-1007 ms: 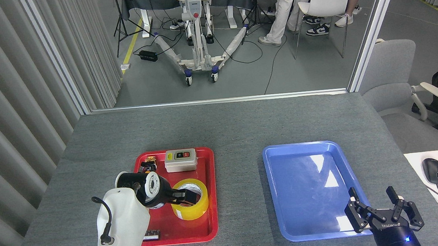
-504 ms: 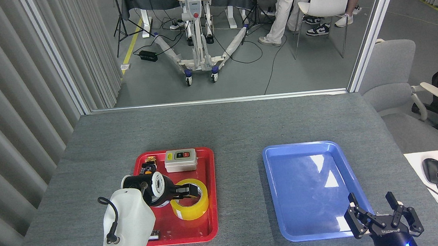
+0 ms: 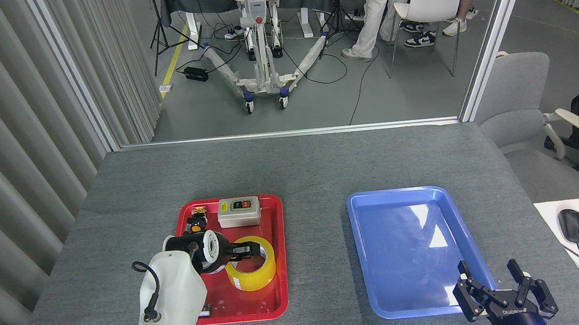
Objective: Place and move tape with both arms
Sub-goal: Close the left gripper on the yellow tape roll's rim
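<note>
Yellow and translucent, the tape roll [image 3: 250, 263] lay flat in the red tray [image 3: 276, 252] at lower left of centre, its open core facing up and its axis vertical. Behind it in the same tray stood a grey switch box [image 3: 239, 211], with some small parts near the tray's upper-left corner. The left gripper [image 3: 247, 250] reached in from the left edge of the roll, its dark fingers at the far-left rim, one apparently over the core hole and the other outside the wall; whether they had closed on the wall could not be told from this view, since the wrist housing hid much of them. The right gripper [image 3: 505, 295] hung at the lower right of the frame, just off the near-right corner of the empty blue tray [image 3: 402, 197], its claws spread apart and holding nothing. The roll therefore sat directly at the left gripper and well apart from the right one, with bare grey table [image 3: 311, 166] between the two trays. Judging by this, the left arm was the one placed to lift the roll by pinching its wall, and the carry would run rightward across the frame toward the blue tray, where the right arm waited.
</note>
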